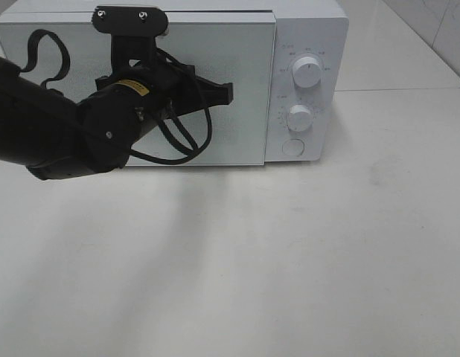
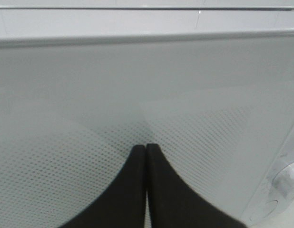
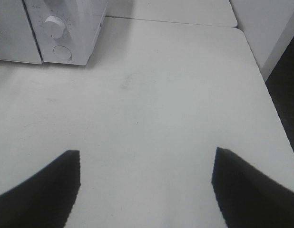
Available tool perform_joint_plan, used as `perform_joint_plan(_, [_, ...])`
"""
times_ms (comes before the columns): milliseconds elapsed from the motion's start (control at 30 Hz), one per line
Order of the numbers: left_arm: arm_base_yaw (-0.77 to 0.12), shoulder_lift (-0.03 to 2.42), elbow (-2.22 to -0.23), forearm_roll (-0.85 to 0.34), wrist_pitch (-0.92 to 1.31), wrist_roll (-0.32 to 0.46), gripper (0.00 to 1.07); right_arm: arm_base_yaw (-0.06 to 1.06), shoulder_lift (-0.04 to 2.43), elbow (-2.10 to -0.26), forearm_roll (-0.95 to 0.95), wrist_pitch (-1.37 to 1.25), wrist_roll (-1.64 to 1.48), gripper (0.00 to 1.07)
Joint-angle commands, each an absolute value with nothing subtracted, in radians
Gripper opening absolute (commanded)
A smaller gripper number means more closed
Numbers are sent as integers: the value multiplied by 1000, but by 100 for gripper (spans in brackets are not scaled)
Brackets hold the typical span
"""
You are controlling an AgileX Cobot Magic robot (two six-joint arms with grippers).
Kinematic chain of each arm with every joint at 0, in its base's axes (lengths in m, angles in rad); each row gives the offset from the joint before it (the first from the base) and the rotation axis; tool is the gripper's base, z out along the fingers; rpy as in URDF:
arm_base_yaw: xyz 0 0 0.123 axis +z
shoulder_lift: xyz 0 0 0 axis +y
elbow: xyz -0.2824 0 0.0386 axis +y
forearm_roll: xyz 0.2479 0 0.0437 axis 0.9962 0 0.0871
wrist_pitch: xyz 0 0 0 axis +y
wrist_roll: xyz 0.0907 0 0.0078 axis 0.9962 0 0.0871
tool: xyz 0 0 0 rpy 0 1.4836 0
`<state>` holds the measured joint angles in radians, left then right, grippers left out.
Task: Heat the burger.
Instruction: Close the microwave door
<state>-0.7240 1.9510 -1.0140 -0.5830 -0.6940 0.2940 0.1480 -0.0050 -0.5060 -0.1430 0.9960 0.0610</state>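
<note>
Burger not visible in any of the three views, so where the burger sits cannot be told. Nearest candidate spot is the microwave (image 1: 308,30). Its door (image 1: 237,52) is shut, and the dotted window shows nothing through it in the left wrist view.

The left gripper (image 1: 227,92) has its jaws pressed together with nothing between them. The tips are right at the door face, about mid-door. Touching or just off it is not clear from these angles. Past the closed tips, toward the control side, the panel carries the upper knob (image 1: 307,72), the lower knob (image 1: 299,117) under it, and the round button (image 1: 292,147) lowest. All three are well apart from the left tips. A black cable (image 1: 189,141) loops off the arm just behind the jaws, hanging in front of the door.

The right gripper (image 3: 146,153) has its jaws spread wide and empty. Only the bare white table (image 3: 151,95) lies between and ahead of the fingers. These jaws are well apart from the microwave, whose control-panel corner sits far ahead of them, off to one finger's side. The table edge and a dark gap lie out past the other finger.
</note>
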Motion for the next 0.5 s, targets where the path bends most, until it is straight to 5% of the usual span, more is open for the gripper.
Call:
perform_joint_plan(33, [-704, 1978, -1077, -640, -750, 297, 0, 140, -35, -502, -141, 992, 72, 75])
perform_joint_plan(500, [-756, 1924, -1054, -658, -583, 318, 0, 140, -35, -502, -141, 992, 72, 75])
